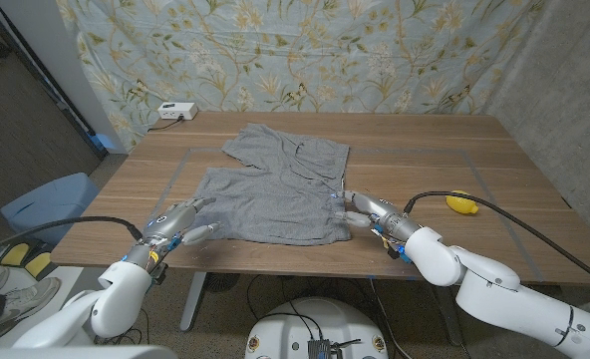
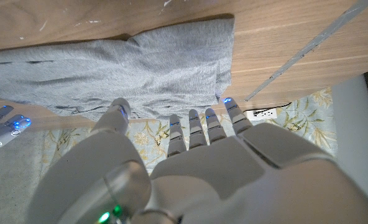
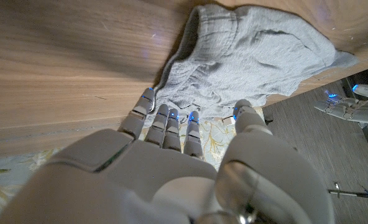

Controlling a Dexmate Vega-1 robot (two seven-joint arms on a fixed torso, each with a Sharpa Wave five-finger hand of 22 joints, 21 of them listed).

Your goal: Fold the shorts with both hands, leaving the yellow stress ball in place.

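Closest to you are your two robot hands at the near edge of the tabletop (image 1: 534, 184). From there, go big to small.

The tabletop is wide, brown wood. The gray shorts (image 1: 275, 189) lie spread in its middle, partly bunched at the far side, with the near hem close to the table's front edge.

Your left robot hand (image 1: 180, 227) is at the near left corner of the shorts. Its fingers (image 2: 190, 127) are spread and point at the cloth, and it holds nothing. Your right robot hand (image 1: 367, 213) is at the near right corner, fingers (image 3: 165, 121) apart and just at the hem (I cannot tell if they touch it). It holds nothing too.

The yellow stress ball (image 1: 461, 202) sits on the wood to the right, well apart from the shorts.

The shorts look soft, light and floppy, so they will sag and slide. I think you should pinch each near corner at the hem, then lift both together.
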